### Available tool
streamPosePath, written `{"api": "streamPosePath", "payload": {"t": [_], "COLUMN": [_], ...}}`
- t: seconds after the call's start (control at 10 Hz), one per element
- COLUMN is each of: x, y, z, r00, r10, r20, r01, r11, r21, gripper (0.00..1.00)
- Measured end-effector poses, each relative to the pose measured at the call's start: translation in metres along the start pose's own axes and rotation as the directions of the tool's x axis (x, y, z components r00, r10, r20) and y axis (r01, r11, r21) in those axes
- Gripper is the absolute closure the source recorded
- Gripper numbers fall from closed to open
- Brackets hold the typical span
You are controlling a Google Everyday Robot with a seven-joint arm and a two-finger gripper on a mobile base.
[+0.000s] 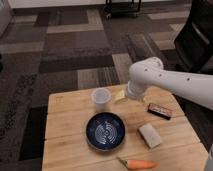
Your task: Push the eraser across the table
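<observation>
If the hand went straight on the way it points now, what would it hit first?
Probably the table: the hand, well above its far side between the white cup and the eraser, points down; depth is unclear.

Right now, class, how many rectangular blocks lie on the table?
2. The black eraser lies near the right edge of the table; the pale block sits nearer, right of the bowl. The gripper hangs left of the eraser; it may hide another.
</observation>
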Motion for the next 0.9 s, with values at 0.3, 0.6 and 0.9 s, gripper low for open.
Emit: {"api": "streamPosePath", "payload": {"t": [0.3,0.6,0.9], "x": [-0.009,-0.014,-0.022], "y": [-0.01,-0.019,-0.027], "z": [0.014,0.03,0.046], "r00": [1.0,1.0,0.999], "r10": [-0.018,-0.019,-0.026], "r20": [-0.005,-0.018,-0.024], "r01": [0.018,0.019,0.025], "r11": [1.0,1.0,0.999], "r21": [-0.002,-0.019,-0.023], "gripper": [0.2,0.2,0.2]}}
